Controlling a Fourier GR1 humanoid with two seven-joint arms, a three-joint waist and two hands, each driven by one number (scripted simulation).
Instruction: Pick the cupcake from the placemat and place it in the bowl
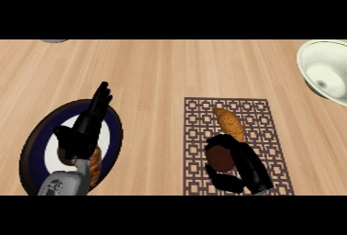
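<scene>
Fingers point(252, 172) of the right hand point(237, 167) curl round the cupcake point(220, 157) on the placemat point(267, 137), a croissant point(229, 123) just beyond; left hand point(88, 126) open over a plate point(37, 151); bowl point(325, 69) well apart.

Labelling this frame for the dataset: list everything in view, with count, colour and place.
placemat: 1, brown lattice pattern, centre-right of the counter
cupcake: 1, dark brown, on the placemat, inside the right hand's fingers
croissant: 1, golden, on the placemat beyond the cupcake
bowl: 1, pale cream, far right edge
plate: 1, dark rim with white centre, left
pastry: 1, orange-brown, on the plate, partly hidden
left hand: black, open over the plate
right hand: black, curled round the cupcake
</scene>
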